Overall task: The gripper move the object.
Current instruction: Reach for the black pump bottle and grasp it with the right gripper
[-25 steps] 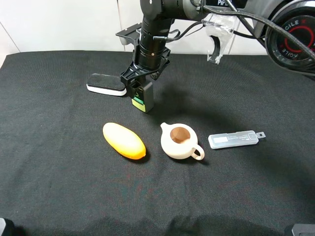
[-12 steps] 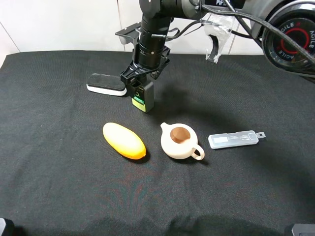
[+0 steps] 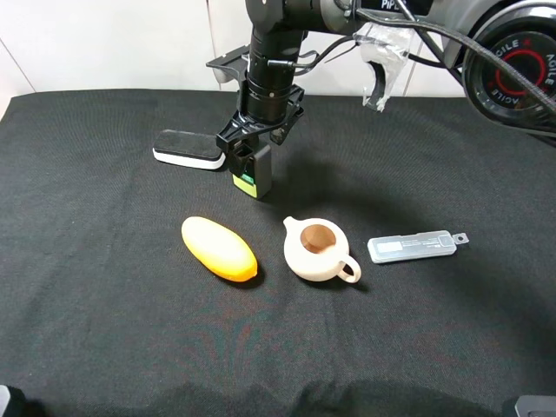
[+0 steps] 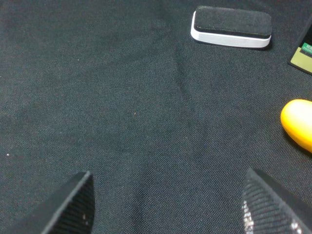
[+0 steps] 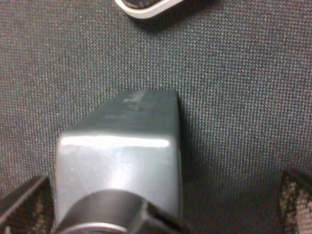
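Observation:
The object is a small dark grey bottle [image 3: 254,176] with a green and cream label. It stands on the black cloth, just right of the eraser block. My right gripper [image 3: 252,155] reaches across from the right and hangs straight down over it. In the right wrist view the bottle [image 5: 129,146] fills the middle, cap end nearest the camera. The gripper [image 5: 161,207] has its fingers [image 5: 22,207] spread wide on either side, apart from the bottle. My left gripper [image 4: 170,214] is open and empty over bare cloth. The bottle's edge [image 4: 303,54] shows in the left wrist view.
A black-and-white eraser block [image 3: 186,148] lies left of the bottle, also in the left wrist view [image 4: 231,27]. A yellow oval object [image 3: 219,248], a cream teapot [image 3: 317,249] and a clear flat case [image 3: 412,246] lie nearer the front.
My right arm has barely moved and is still over the bottle. The bottle stays in about the same place.

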Robot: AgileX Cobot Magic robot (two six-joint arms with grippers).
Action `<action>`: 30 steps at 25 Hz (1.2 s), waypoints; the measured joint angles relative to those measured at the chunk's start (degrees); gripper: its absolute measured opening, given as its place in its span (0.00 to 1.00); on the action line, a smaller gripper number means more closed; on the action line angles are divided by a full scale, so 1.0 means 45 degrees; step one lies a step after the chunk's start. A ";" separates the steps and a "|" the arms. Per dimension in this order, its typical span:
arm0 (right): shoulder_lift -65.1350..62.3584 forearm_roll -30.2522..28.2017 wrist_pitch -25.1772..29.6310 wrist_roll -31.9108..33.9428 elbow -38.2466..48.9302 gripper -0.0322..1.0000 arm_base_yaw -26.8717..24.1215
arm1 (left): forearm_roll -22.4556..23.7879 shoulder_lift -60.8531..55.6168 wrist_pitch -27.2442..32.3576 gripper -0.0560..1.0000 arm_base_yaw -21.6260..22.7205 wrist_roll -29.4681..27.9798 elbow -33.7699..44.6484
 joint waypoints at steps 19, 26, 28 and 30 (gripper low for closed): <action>-0.0165 -0.0253 0.0032 0.0093 0.0000 0.70 0.0000 | 0.0000 0.0000 0.0000 0.69 0.0000 0.0000 0.0000; -0.0165 -0.0265 -0.0010 0.0093 0.0000 0.70 0.0000 | 0.0000 0.0000 0.0000 0.69 0.0000 0.0000 0.0000; -0.0165 -0.0265 -0.0020 0.0093 0.0000 0.70 0.0000 | 0.0000 0.0000 0.0000 0.69 0.0000 0.0000 0.0000; -0.0165 -0.0265 -0.0052 0.0093 0.0000 0.70 0.0000 | 0.0000 0.0000 0.0000 0.69 0.0000 0.0000 0.0000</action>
